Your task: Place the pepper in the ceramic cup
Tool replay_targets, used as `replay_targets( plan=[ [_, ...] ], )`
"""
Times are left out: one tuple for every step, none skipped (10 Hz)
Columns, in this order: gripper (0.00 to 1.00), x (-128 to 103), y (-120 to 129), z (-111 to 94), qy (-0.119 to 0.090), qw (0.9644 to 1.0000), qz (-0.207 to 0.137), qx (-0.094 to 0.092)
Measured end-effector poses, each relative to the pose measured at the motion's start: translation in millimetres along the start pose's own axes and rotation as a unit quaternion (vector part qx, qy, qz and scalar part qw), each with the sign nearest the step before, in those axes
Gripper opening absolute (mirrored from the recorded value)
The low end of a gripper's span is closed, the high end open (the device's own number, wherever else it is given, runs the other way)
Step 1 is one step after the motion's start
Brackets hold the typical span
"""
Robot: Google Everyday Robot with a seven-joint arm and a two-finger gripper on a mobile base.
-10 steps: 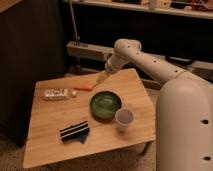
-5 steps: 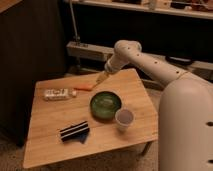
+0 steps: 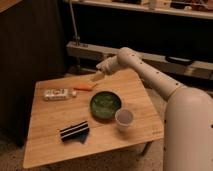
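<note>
The pepper (image 3: 84,87) is a small orange-red tapered vegetable lying on the wooden table (image 3: 50,135), between the bottle and the green dish. The ceramic cup (image 3: 124,119) is small, white and handleless with a purplish inside; it stands near the table's right front, just right of the dish. My gripper (image 3: 97,76) hangs over the back of the table, slightly above and to the right of the pepper, apart from it. It holds nothing that I can see.
A clear bottle with a white label lies left of the pepper. A green round dish (image 3: 105,104) sits mid-table. A dark striped object (image 3: 74,131) lies near the front. A dark cabinet stands at the left and shelving behind.
The gripper has drawn a little to the right of the pepper. The pepper, cup and dish have not moved.
</note>
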Motion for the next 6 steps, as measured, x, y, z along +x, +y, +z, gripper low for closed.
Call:
replay_targets(
  plan=[
    [0.65,-7.4,0.2,9.0,0.017,0.9997,-0.017,-0.003],
    [0.65,-8.4,-0.6,12.3,0.036,0.999,-0.027,-0.002],
    [0.65,-7.6,-3.8,17.1,0.075,0.9965,-0.037,-0.002],
    [0.65,-6.5,-4.5,27.1,0.097,0.9945,-0.041,-0.008],
    [0.65,-2.2,-8.3,30.4,0.101,0.9941,-0.036,-0.013],
    [0.65,8.1,-16.1,33.8,0.101,0.9942,-0.032,-0.017]
  ],
)
